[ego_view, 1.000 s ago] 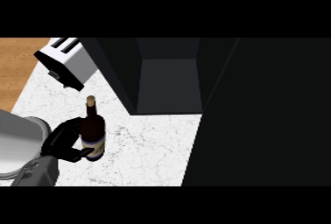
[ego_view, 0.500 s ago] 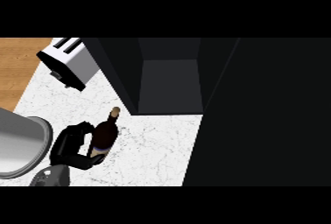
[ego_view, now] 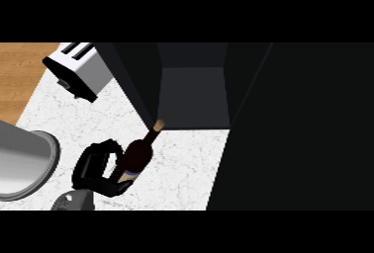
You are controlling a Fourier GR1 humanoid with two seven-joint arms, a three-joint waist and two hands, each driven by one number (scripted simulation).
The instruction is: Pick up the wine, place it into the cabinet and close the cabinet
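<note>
Below the silver slotted toaster (ego_view: 76, 74), over the white speckled counter (ego_view: 182, 168), the robot's black left hand (ego_view: 96, 168) curls its fingers round the lower body of the dark glass wine bottle (ego_view: 139, 153), so the pick-up looks done. The bottle leans, neck pointing up and right, its tip just at the front edge of the open dark cabinet (ego_view: 194, 99). Placing it inside and shutting the cabinet are left; the right hand is out of view.
</note>
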